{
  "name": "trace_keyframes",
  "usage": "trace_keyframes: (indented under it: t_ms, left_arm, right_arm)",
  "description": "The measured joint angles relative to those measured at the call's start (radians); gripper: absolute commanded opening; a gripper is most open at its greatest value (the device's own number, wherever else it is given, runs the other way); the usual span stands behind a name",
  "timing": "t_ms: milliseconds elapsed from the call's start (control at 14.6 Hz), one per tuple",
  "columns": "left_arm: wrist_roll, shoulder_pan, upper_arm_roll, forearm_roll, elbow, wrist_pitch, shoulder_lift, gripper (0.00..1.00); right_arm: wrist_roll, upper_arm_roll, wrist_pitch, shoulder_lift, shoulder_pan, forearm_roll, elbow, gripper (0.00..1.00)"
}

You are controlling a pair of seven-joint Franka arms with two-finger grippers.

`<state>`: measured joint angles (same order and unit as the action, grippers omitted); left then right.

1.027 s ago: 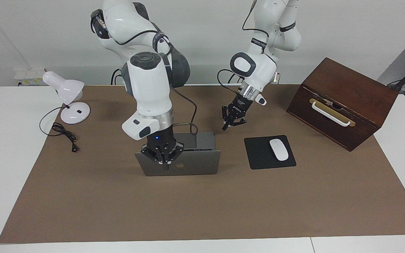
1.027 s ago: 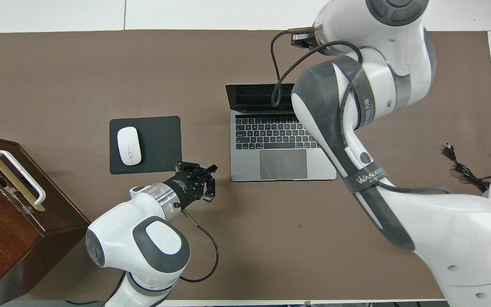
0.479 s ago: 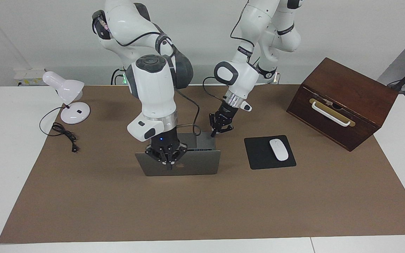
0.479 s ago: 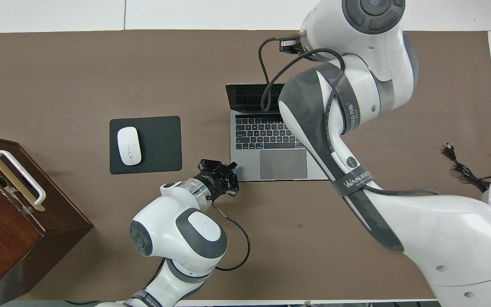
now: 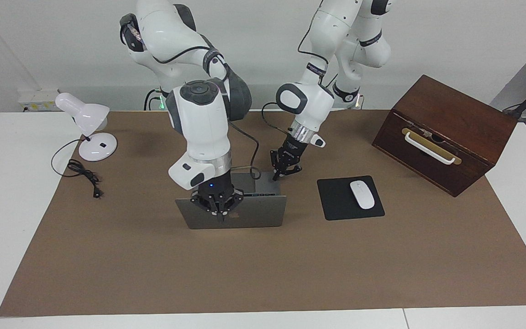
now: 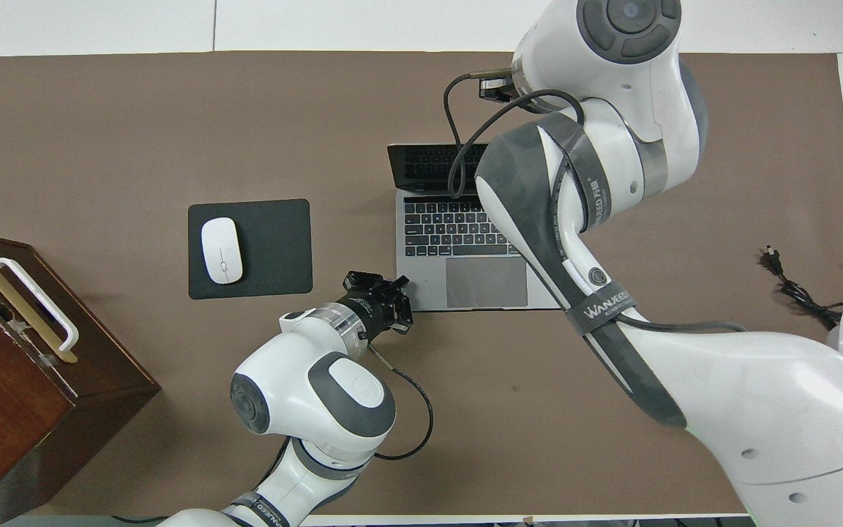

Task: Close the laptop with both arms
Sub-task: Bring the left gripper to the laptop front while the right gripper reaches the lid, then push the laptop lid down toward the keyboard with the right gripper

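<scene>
Closing step in hand. Right hand [image 5: 219, 211], fingers together, just behind laptop [image 5: 244, 214] lid; left hand [image 5: 285, 171], together, at base corner, laptop's 7 o'clock overhead. Next, I judge: brace base, tip lid toward keys.

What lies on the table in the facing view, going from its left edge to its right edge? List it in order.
White desk lamp → black power cord → silver-grey laptop → black mouse pad → white mouse → dark wooden box with a white handle.
</scene>
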<state>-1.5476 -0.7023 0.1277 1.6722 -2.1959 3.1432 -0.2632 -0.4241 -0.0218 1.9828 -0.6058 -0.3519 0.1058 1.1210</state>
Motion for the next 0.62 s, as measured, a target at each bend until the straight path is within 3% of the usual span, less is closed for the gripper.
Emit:
trace_keyframes:
  t_ms: [274,616]
  left_arm:
    - [0.000,0.000,0.000,0.000,0.003,0.002,-0.014,0.00]
    - [0.000,0.000,0.000,0.003,0.004,0.003,-0.015,0.00]
  right_arm:
    - [0.000,-0.004,-0.015,0.002,0.000,-0.061,0.025,0.00]
    - [0.000,-0.004,-0.125,0.012,0.002,-0.143,0.035,0.00]
